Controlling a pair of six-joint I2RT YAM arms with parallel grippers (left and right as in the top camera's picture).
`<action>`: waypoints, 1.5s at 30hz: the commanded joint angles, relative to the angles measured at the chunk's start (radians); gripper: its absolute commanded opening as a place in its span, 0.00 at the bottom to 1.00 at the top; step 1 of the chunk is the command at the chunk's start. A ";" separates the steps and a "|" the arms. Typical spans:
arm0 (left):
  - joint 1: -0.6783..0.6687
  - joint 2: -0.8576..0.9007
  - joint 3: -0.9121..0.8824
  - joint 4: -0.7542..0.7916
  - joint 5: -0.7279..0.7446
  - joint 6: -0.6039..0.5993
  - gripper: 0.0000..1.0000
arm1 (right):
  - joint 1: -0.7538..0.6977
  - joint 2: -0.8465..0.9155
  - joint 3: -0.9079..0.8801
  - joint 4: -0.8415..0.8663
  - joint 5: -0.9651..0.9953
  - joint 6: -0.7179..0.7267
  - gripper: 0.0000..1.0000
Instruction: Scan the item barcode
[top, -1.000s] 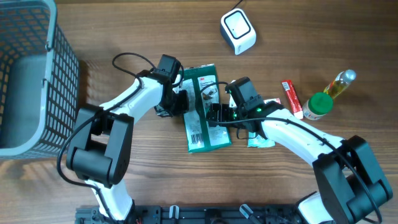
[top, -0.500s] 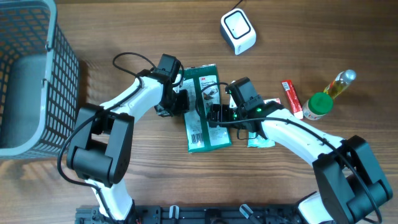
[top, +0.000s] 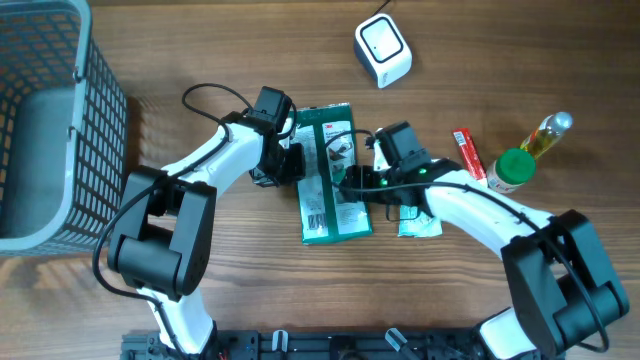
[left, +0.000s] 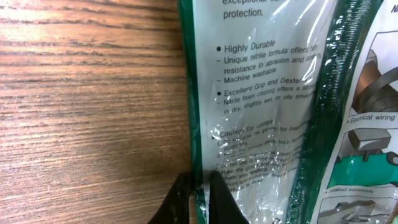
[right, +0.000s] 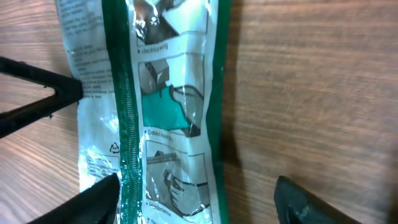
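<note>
Over the last second your right gripper (top: 352, 183) shifted a little along the green packet (top: 326, 200) and its jaws began to draw in. They had not met anything, though: in the right wrist view the right gripper (right: 199, 199) stood released, one finger over the packet's clear side and the other on bare wood just beside its green edge. Your left gripper (top: 291, 165) had not moved. It was clenched on the packet's opposite long edge, and the left wrist view showed the two tips pinched together there on the plastic. The packet itself lay flat on the table (top: 200, 40) between your two arms, printed face up, well apart from the scanner (top: 383, 50) near the far edge. I judged the task barely begun, since you were only securing a second hold, and the lift and the turn toward the scanner were yet to come. The surface was wood-grain and bare around the packet. A basket (top: 105, 110) stood on the left, and a red sachet (top: 467, 157), a green-capped jar (top: 514, 168) and an oil bottle (top: 548, 133) clustered on the right. Nothing of the room beyond the tabletop showed.
</note>
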 joint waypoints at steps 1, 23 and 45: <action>-0.006 0.047 -0.007 0.009 -0.018 0.001 0.04 | -0.017 0.031 -0.004 0.002 -0.082 -0.029 0.71; -0.006 0.047 -0.007 0.012 -0.018 0.002 0.04 | -0.015 0.253 -0.004 0.220 -0.457 -0.028 0.37; -0.006 0.047 -0.007 0.012 -0.019 0.002 0.04 | 0.000 0.256 -0.004 0.117 -0.256 0.205 0.25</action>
